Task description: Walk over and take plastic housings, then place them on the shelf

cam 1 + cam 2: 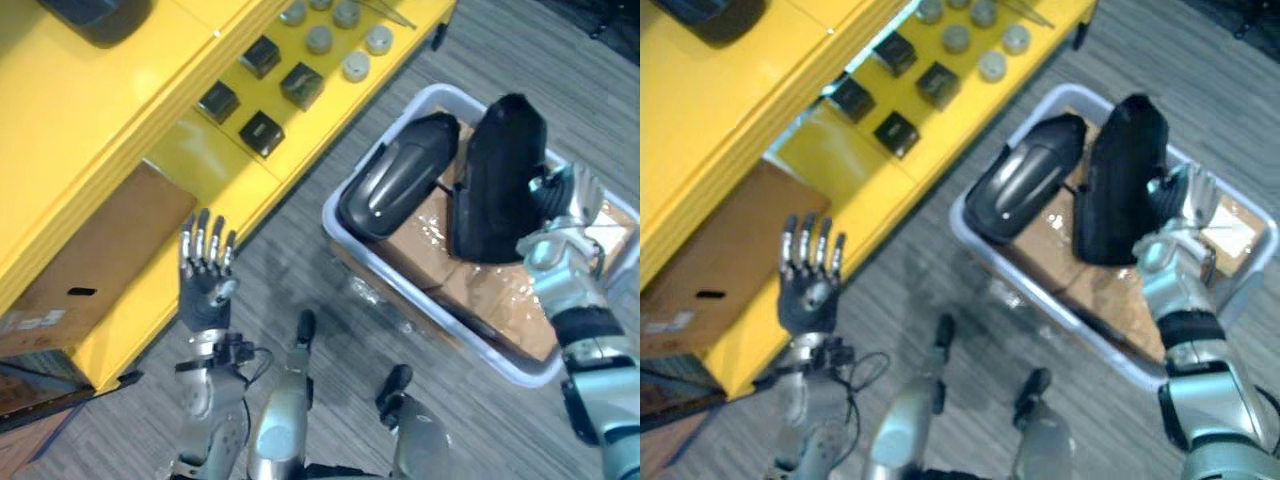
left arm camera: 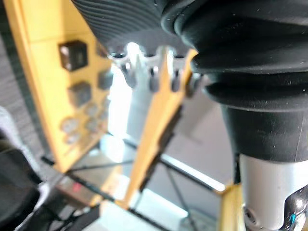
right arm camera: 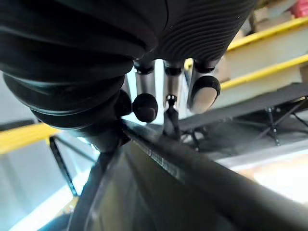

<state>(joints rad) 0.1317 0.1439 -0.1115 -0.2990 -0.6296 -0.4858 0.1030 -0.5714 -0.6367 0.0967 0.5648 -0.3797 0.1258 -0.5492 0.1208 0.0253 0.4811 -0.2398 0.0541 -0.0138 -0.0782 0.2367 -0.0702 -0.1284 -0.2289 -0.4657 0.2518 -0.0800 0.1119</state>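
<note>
The right hand (image 1: 562,205) reaches across the white bin (image 1: 327,214) with its fingers curled over the right edge of the tilted housing (image 1: 497,170). This black shell is held tilted up over the cardboard (image 1: 490,290) inside the bin, its long axis rising away from the robot, and where the thumb sits on it is hidden. The second housing (image 1: 395,180) lies close beside it, slanting from the bin's left corner toward its far side, while the left hand (image 1: 205,268) is raised near the yellow shelf (image 1: 120,110), palm showing, fingers straight and holding nothing.
</note>
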